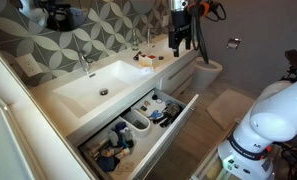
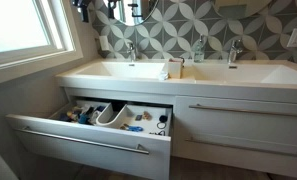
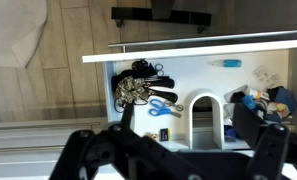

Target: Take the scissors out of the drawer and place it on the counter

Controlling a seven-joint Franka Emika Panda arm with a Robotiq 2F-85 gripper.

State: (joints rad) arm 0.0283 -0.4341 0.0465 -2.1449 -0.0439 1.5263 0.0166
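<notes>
1. Blue handles marked the scissors (image 3: 163,104), which lay flat on the white bottom of the drawer (image 3: 188,52), inside it and not on the worktop.
2. Just beside the scissors, towards the drawer's corner, sat a tangle (image 3: 136,85) of dark and brassy small items; whether the two touched could not be told.
3. On the scissors' other side stood a white oval bin (image 3: 203,118), near them but apart.
4. In the wrist view the hand (image 3: 178,135) hovered well above the drawer, its two dark fingers (image 3: 76,150) spread wide and released, grasping nothing.
5. In both exterior views the drawer (image 1: 173,128) (image 2: 88,140) stood pulled out below the worktop (image 1: 33,115) (image 2: 218,84), its bins holding clutter too small to name.
6. The worktop was glossy white, with a rectangular basin (image 1: 98,85) moulded into it and chrome taps (image 1: 85,62) behind the basin.
7. The scissors were small, but their blue handles could be made out in an exterior view.
8. The white robot arm (image 1: 273,115) rose beside the open drawer's front in an exterior view.
</notes>
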